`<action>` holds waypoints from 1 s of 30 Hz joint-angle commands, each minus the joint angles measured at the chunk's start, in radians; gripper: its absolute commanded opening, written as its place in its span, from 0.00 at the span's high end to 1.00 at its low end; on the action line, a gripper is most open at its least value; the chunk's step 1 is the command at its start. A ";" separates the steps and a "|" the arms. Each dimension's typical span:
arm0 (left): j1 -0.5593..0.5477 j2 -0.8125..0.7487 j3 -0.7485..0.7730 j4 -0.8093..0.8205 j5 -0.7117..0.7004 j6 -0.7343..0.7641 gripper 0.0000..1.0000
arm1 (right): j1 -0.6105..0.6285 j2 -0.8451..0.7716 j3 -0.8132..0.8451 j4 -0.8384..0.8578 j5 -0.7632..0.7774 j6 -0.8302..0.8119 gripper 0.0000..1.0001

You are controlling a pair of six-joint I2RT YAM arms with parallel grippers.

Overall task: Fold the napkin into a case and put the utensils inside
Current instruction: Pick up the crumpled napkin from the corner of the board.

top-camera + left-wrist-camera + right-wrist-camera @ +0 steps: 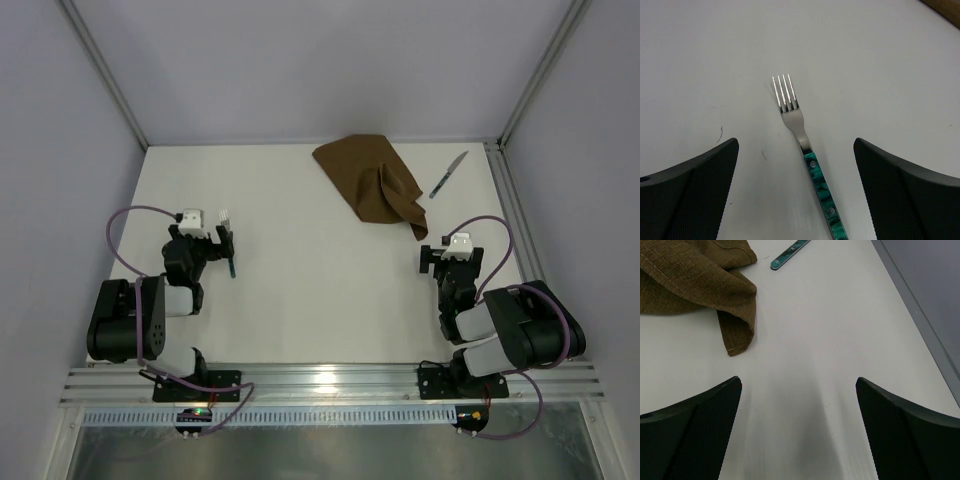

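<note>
Your left gripper [796, 150] stands wide open, empty, the teal-handled steel fork [805, 145] lying between its fingers on the white table [300, 270]. Your right gripper [799, 385], equally open, faces the crumpled dark brown cloth napkin [370, 180], with the slim silvery knife [449, 174] just beside it.

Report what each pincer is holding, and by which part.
Nothing is held. The left pincer stands open; the fork lies on the table between its fingers, clear of both. The right pincer is open over bare table near the napkin.
</note>
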 commanded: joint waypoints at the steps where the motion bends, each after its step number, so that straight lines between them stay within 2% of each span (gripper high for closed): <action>1: -0.003 -0.008 0.002 0.036 0.000 0.010 0.01 | 0.000 -0.019 -0.010 0.269 0.017 -0.003 0.01; 6: -0.003 -0.007 0.002 0.036 0.000 0.008 0.01 | -0.002 -0.018 -0.036 0.307 0.012 -0.005 0.01; 7: -0.003 -0.007 0.002 0.037 -0.002 0.008 0.01 | 0.001 -0.022 -0.038 0.374 0.027 -0.012 0.01; 8: -0.003 -0.007 0.002 0.036 -0.002 0.008 0.01 | 0.015 -0.051 -0.073 0.357 0.067 -0.015 0.01; 9: -0.003 -0.004 0.004 0.036 -0.003 0.007 0.01 | 0.026 -0.179 -0.076 0.317 0.069 -0.020 0.01; 10: -0.001 -0.005 0.002 0.042 -0.003 0.007 0.01 | 0.026 -0.269 -0.058 0.112 0.058 -0.022 0.01; 11: -0.003 -0.010 0.001 0.046 -0.005 0.007 0.01 | 0.024 -0.470 0.056 -0.261 0.051 0.036 0.01; 12: -0.001 -0.025 0.006 0.046 -0.014 0.002 0.01 | 0.021 -0.549 0.138 -0.265 0.051 0.085 0.01; 13: 0.002 -0.059 0.085 -0.121 -0.009 -0.009 0.01 | 0.017 -0.596 0.207 -0.597 0.020 0.119 0.01; 15: 0.020 -0.105 0.279 -0.475 -0.009 -0.027 0.01 | 0.017 -0.631 0.369 -0.773 -0.027 0.120 0.01; 16: 0.024 -0.084 0.403 -0.840 0.061 -0.013 0.01 | 0.017 -0.621 0.416 -0.909 -0.038 0.129 0.01; 17: 0.025 -0.058 0.602 -0.969 0.107 0.014 0.08 | 0.017 -0.604 0.466 -0.986 -0.034 0.136 0.01; 18: 0.025 -0.035 0.672 -1.076 0.153 0.043 0.14 | 0.017 -0.583 0.567 -1.059 -0.032 0.136 0.01; 19: 0.022 -0.013 0.718 -1.153 0.194 0.074 0.16 | 0.015 -0.528 0.612 -1.211 -0.040 0.173 0.01; 20: 0.017 -0.010 0.770 -1.258 0.205 0.089 0.18 | 0.015 -0.495 0.655 -1.281 -0.048 0.182 0.01; 22: -0.008 -0.011 0.806 -1.361 0.207 0.164 0.18 | 0.012 -0.393 0.761 -1.451 -0.087 0.195 0.01; 23: -0.016 -0.013 0.820 -1.458 0.209 0.181 0.18 | 0.009 -0.354 0.795 -1.501 -0.141 0.195 0.03; 25: -0.026 -0.021 0.843 -1.535 0.213 0.212 0.19 | 0.006 -0.273 0.887 -1.626 -0.164 0.198 0.12; 27: -0.032 -0.047 0.849 -1.619 0.198 0.253 0.20 | -0.016 -0.165 0.948 -1.697 -0.179 0.221 0.23; 30: -0.032 -0.086 0.860 -1.711 0.167 0.304 0.20 | -0.068 -0.079 0.950 -1.671 -0.227 0.233 0.24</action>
